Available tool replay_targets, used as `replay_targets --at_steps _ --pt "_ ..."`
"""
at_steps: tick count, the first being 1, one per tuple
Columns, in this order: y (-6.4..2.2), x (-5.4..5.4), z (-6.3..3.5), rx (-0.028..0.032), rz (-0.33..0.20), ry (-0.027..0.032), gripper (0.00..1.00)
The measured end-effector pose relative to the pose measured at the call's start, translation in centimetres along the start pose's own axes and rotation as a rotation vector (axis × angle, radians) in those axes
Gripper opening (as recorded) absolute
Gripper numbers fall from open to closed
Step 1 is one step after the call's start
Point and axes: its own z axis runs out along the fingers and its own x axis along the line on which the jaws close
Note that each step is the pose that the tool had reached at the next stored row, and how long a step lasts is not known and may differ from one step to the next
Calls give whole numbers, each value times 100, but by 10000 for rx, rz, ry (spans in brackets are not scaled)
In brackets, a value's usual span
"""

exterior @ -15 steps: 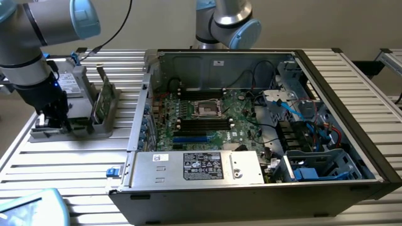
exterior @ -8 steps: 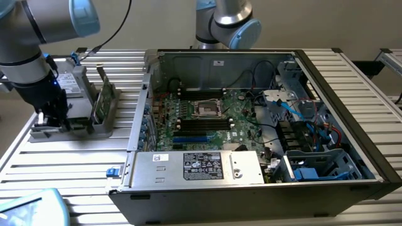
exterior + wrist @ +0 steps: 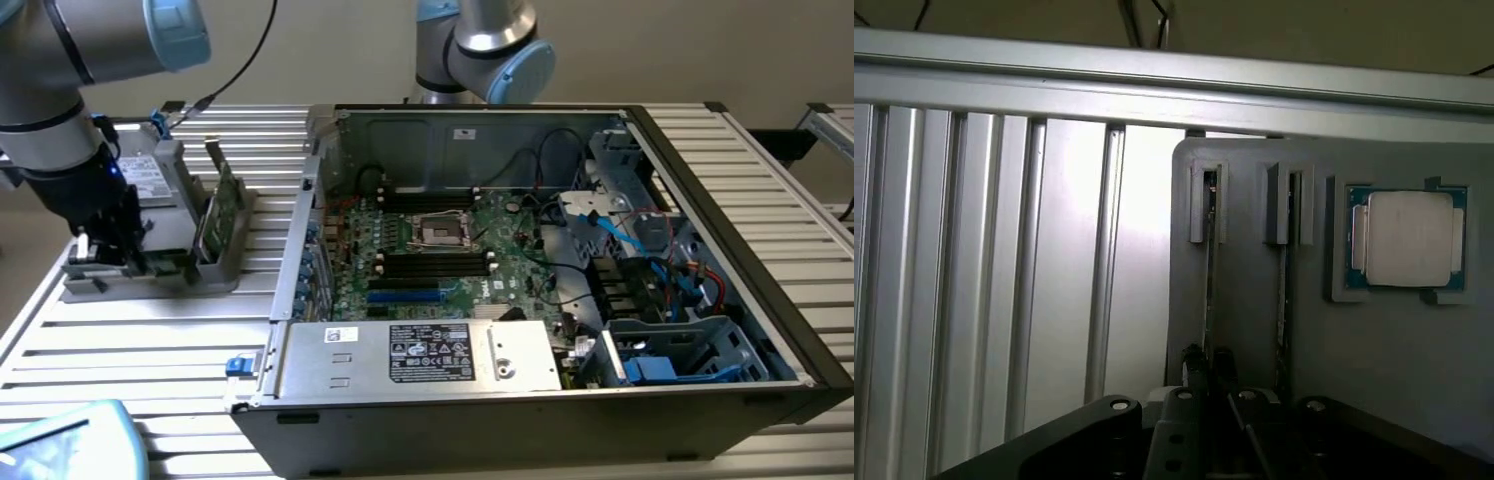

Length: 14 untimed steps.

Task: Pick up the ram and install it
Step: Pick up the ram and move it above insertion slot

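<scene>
Your hand is lowered onto the grey holder at the exterior view's left, directly over the ram; it is shut. The ram stands on edge in a holder slot, appearing from the wrist as a thin dark line. A second stick stands in the next slot, beside a square silver processor. The holder rests on the slatted bench, next to the open computer case.

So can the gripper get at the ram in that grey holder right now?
Probably yes: the gripper is lined up with the ram standing on edge in the grey holder, and nothing lies across it.
</scene>
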Motion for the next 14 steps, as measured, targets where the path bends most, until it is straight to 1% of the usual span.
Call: replay_targets --at_steps 5,8,11,14 --pt "2 1 -46 -14 18 -2 14" --pt "3 1 -90 -46 18 -4 14" --pt "6 3 -163 -79 17 -6 14" --pt "10 4 -282 -87 17 -7 14"
